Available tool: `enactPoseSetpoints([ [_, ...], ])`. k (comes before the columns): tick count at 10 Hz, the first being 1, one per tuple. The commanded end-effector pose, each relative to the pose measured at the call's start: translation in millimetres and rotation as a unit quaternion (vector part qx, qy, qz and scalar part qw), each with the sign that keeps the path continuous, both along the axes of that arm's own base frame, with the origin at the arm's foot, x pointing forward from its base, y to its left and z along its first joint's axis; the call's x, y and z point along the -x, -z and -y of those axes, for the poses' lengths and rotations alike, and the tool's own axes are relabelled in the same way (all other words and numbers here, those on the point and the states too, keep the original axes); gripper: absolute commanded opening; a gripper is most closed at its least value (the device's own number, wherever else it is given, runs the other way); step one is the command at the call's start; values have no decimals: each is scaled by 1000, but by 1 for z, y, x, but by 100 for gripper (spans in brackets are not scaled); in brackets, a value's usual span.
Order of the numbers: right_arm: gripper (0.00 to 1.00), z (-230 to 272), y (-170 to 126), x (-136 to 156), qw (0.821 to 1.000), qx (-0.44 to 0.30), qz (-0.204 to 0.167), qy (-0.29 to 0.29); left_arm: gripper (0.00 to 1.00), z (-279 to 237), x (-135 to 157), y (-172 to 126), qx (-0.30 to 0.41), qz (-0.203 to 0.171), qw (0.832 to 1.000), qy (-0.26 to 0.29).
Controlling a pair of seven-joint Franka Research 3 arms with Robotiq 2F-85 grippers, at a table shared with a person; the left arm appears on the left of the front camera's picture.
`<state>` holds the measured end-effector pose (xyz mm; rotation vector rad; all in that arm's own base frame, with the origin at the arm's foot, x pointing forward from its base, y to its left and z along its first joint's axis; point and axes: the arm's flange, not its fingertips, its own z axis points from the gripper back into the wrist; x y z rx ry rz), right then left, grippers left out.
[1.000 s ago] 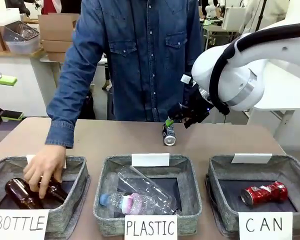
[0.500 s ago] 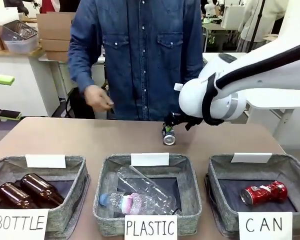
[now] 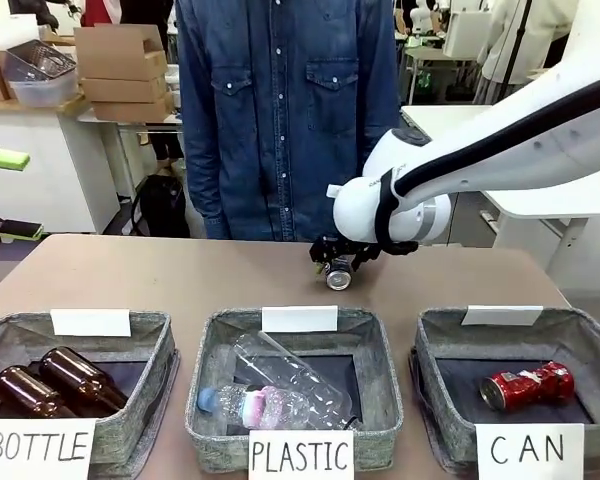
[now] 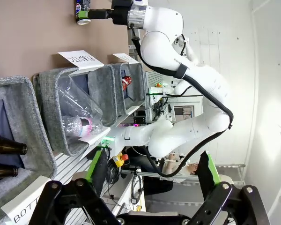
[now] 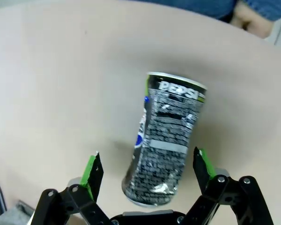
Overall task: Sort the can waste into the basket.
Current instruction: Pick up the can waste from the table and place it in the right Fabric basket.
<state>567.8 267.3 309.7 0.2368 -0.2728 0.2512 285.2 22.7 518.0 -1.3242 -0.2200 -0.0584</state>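
Note:
A dark dented can [image 3: 338, 277] lies on the table in front of the person. In the right wrist view the same dark can [image 5: 166, 140] lies lengthwise between my right gripper's green pads [image 5: 93, 169], with gaps on both sides. My right gripper [image 3: 335, 262] stands open, low over it. A red can [image 3: 527, 386] lies inside the grey CAN basket [image 3: 427, 330] at the front right. In the left wrist view my left gripper [image 4: 152, 173] is open and holds nothing, far off to the side of the baskets, and the dark can [image 4: 82, 7] shows at the top.
The BOTTLE basket [image 3: 160, 330] at the front left holds two brown bottles. The PLASTIC basket [image 3: 375, 335] in the middle holds clear bottles. A person in a denim shirt [image 3: 280, 110] stands at the far edge, one hand [image 5: 253, 16] near the table.
My right arm has swung left and down until the gripper straddles the dark can. The person's hand has left the BOTTLE basket and drawn back to the body.

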Motion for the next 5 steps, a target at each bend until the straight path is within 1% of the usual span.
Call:
enactPoseSetpoints([
  [1,100,-10,-5,-7,1000,15,-7,11,100,-1,2,0,1,6,1000,5],
  [3,100,-10,-3,-6,1000,20,-11,20,100,-1,2,0,1,6,1000,5],
  [4,41,-11,-1,-6,999,26,-16,23,100,-1,2,0,1,6,1000,5],
  [5,41,-12,2,-6,999,31,-14,26,100,-1,2,0,1,6,1000,5],
])
